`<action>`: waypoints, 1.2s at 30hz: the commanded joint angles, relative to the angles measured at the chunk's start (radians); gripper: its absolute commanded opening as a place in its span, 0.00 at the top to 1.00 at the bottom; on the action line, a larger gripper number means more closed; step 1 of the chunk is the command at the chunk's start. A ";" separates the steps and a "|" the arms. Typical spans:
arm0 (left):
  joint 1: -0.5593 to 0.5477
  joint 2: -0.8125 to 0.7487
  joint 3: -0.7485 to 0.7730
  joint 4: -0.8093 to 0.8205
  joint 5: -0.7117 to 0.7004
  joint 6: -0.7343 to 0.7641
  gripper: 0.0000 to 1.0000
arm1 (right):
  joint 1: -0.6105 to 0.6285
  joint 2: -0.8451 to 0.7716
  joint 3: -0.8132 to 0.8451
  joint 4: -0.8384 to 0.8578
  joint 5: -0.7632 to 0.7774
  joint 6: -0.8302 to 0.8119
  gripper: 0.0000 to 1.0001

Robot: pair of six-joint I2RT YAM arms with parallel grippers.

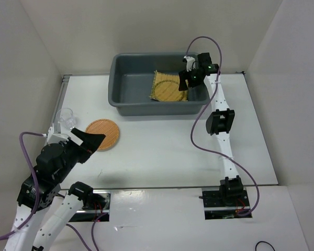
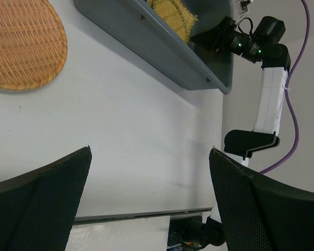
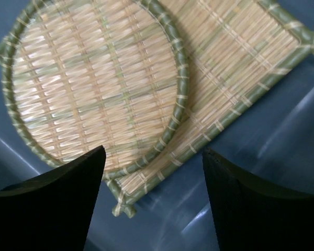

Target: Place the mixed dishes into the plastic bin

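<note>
A: Why does the right pincer (image 3: 153, 151) hang over the far right end of the plastic bin (image 1: 131, 86)?

B: I'd say it is there for a drop-off. Its fingers stand wide with nothing between them, and straight below lies the round tan plate (image 3: 94, 83), flat on the square mat (image 3: 240, 68) on the bin floor. So 2 dishes are in.

A: And the left pincer (image 2: 150, 151)?

B: Also spread wide and empty, held high over the desk (image 1: 162, 151) at the near left. It sits just beside the orange plate (image 1: 102, 134), which lies flat on the desk, well apart from the bin. My guess is that plate comes next.

A: Anything else out there?

B: A clear cup (image 1: 67, 117) stands beyond the orange plate, near the desk's left edge. It is see-through against white, so I can't tell whether it is 1 cup or several stacked.

A: What else can't you see?

B: The plate covers part of the mat. From above, the right pincer hides the mat's right corner. The left wrist view cuts the orange plate off at its edge.
</note>
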 commanded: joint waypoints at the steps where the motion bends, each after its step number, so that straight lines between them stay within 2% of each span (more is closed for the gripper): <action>1: 0.004 -0.011 -0.015 0.028 0.015 -0.006 0.01 | -0.023 -0.114 0.052 0.034 0.016 0.014 0.19; 8: 0.004 0.007 -0.038 0.037 0.026 0.016 0.01 | -0.023 -0.230 0.052 -0.072 0.002 -0.053 0.08; 11: 0.004 0.007 -0.060 0.060 0.026 0.025 0.01 | -0.023 -0.281 0.052 -0.106 -0.007 -0.063 0.08; 15: 0.004 0.042 -0.060 0.060 0.026 0.088 0.01 | -0.014 -0.330 0.052 -0.155 -0.051 -0.101 0.42; 16: 0.004 0.053 -0.060 0.060 0.026 0.099 0.01 | -0.004 -0.347 0.034 -0.164 -0.051 -0.089 0.55; 17: 0.004 0.071 -0.051 0.071 0.026 0.108 0.01 | -0.004 -0.373 0.017 -0.164 -0.051 -0.089 0.79; 19: 0.004 0.084 -0.051 0.083 0.017 0.129 0.01 | 0.022 -0.387 -0.023 -0.164 -0.051 -0.118 0.96; 20: 0.004 0.084 -0.051 0.097 0.017 0.129 0.01 | 0.034 -0.387 -0.035 -0.164 -0.027 -0.118 0.99; 22: 0.004 0.084 -0.063 0.110 0.017 0.140 0.01 | 0.086 -0.398 -0.083 -0.164 0.011 -0.127 1.00; 26: 0.004 0.084 -0.063 0.110 0.007 0.151 0.01 | 0.203 -0.407 -0.138 -0.164 0.146 -0.179 0.85; 32: 0.004 0.049 -0.063 0.070 -0.023 0.151 0.01 | 0.266 -0.286 -0.009 -0.164 0.292 -0.144 0.62; 35: 0.004 0.029 -0.063 0.048 -0.023 0.129 0.01 | 0.287 -0.266 -0.029 -0.164 0.326 -0.174 0.36; 36: 0.004 0.019 -0.063 0.039 -0.023 0.129 0.01 | 0.301 -0.266 -0.046 -0.164 0.335 -0.199 0.18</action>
